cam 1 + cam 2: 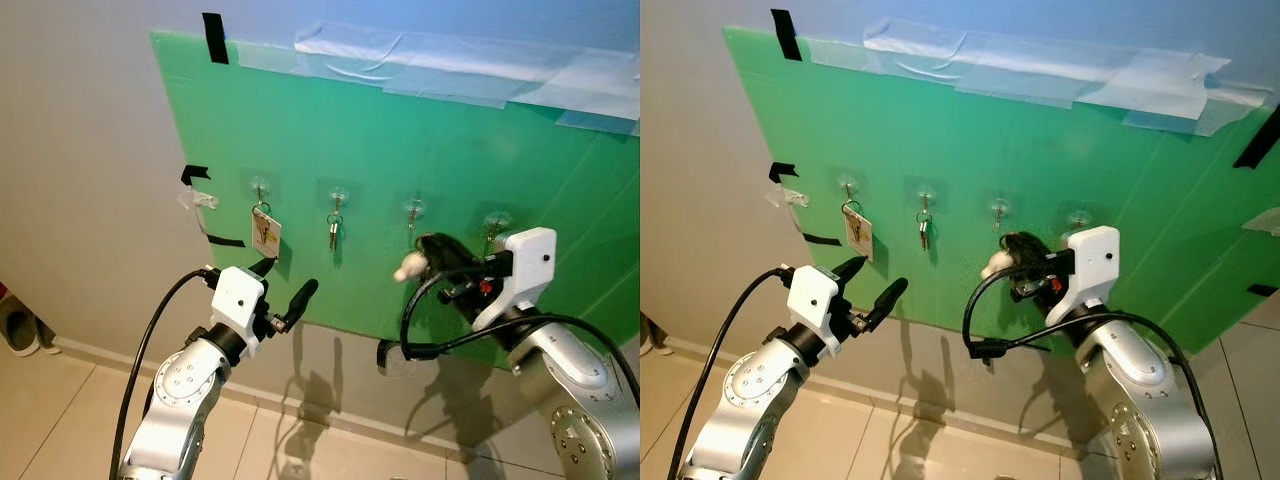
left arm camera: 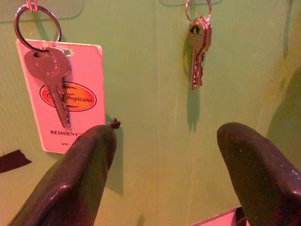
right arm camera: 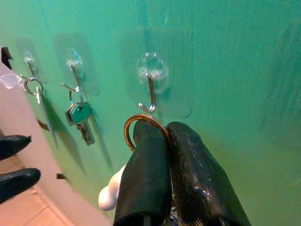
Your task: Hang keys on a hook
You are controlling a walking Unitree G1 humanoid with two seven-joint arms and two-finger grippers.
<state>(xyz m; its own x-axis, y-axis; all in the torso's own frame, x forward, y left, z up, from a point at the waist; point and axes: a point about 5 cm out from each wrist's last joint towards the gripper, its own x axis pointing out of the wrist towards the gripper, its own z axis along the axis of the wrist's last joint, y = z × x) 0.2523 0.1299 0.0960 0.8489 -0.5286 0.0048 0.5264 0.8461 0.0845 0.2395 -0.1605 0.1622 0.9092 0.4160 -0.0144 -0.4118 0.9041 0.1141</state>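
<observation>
Right gripper (image 3: 157, 141) was clamped shut on a key ring (image 3: 141, 123), held just below the third hook (image 3: 149, 96) on the green board (image 1: 400, 140), near the board's mid-height. Ring loop stuck up past the fingertips, opening facing the upturned hook tip; hook shaft ran vertical. Ring sat just under and slightly short of the tip, not yet over it. A white fob (image 1: 405, 268) hung below the fingers. Likely next: lift and push in so the ring drops over the tip. Left gripper (image 1: 283, 288) hovered spread apart and empty below the tagged key (image 2: 61, 89) on the first hook; right arm clearly nearer.
</observation>
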